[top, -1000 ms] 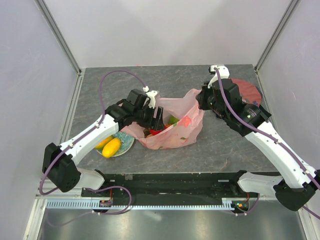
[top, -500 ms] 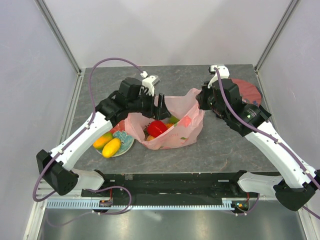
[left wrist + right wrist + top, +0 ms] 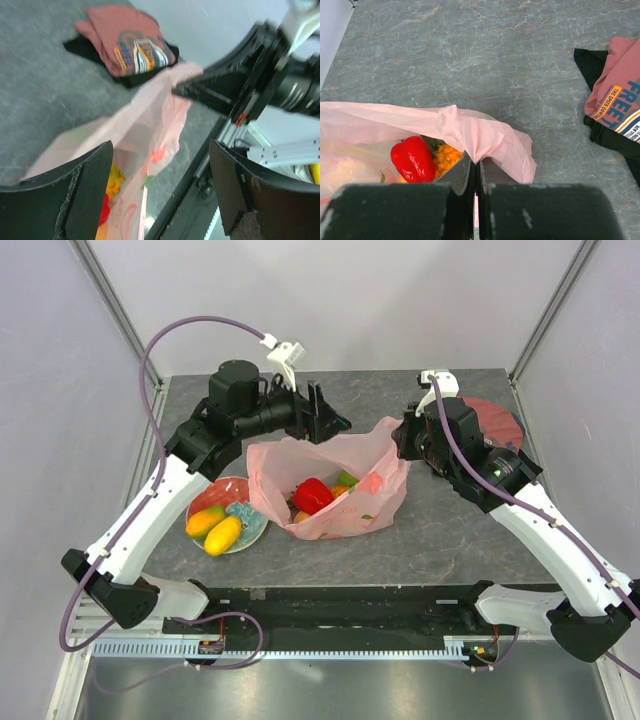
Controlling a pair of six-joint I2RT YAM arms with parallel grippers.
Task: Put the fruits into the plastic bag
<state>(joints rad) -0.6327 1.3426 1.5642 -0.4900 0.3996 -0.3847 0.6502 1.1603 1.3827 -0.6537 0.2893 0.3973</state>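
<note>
The pale-pink plastic bag (image 3: 372,502) lies open at mid-table. Inside it are the red pepper (image 3: 312,495), a green fruit (image 3: 346,479) and the orange pineapple (image 3: 445,156). My right gripper (image 3: 400,445) is shut on the bag's right rim (image 3: 480,135) and holds it up; the pepper (image 3: 412,159) shows just left of its jaws (image 3: 477,167). My left gripper (image 3: 325,420) is open and empty, raised above the middle of the bag's far edge; in its wrist view (image 3: 160,195) the bag (image 3: 135,130) lies below. Two yellow mangoes (image 3: 222,535) lie on the plate.
A red plate (image 3: 246,520) with a blue-green pattern sits left of the bag. A folded dark-red printed T-shirt (image 3: 497,422) lies at the back right, behind my right arm; it also shows in the right wrist view (image 3: 615,107).
My left gripper has risen out of the bag and drawn back toward the far left. The right gripper and bag rim have not moved.
</note>
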